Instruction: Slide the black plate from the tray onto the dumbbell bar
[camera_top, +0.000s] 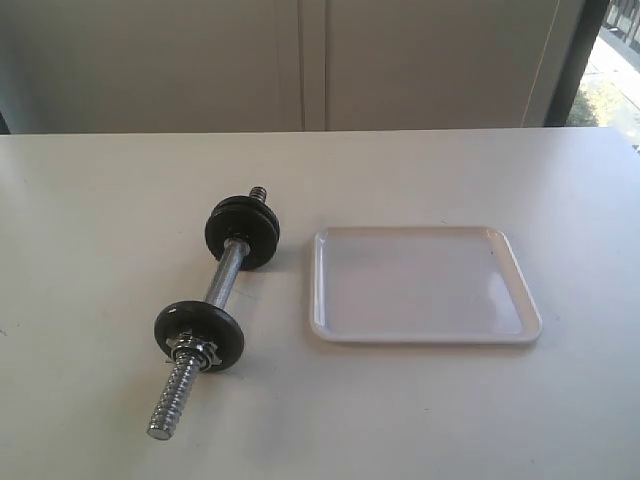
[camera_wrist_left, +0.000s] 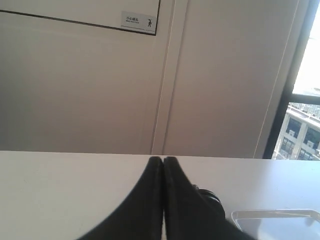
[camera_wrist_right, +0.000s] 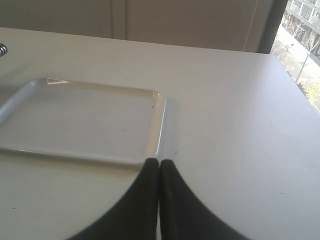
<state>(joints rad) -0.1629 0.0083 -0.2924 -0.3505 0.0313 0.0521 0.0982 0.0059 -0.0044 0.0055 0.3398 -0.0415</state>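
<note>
Your left claw and right claw: both pressed together, holding nothing. Dumbbell bar lies on the tabletop, just left of the tray. Star nut first, near black plate behind it, far black plate at the other end. Tray holds no plate. Judgement: the slide looks done. You can't tell which plate came off the tray.

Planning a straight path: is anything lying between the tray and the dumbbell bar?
Nothing: in the exterior view only a bare strip of white table separates the tray from the dumbbell bar.
</note>
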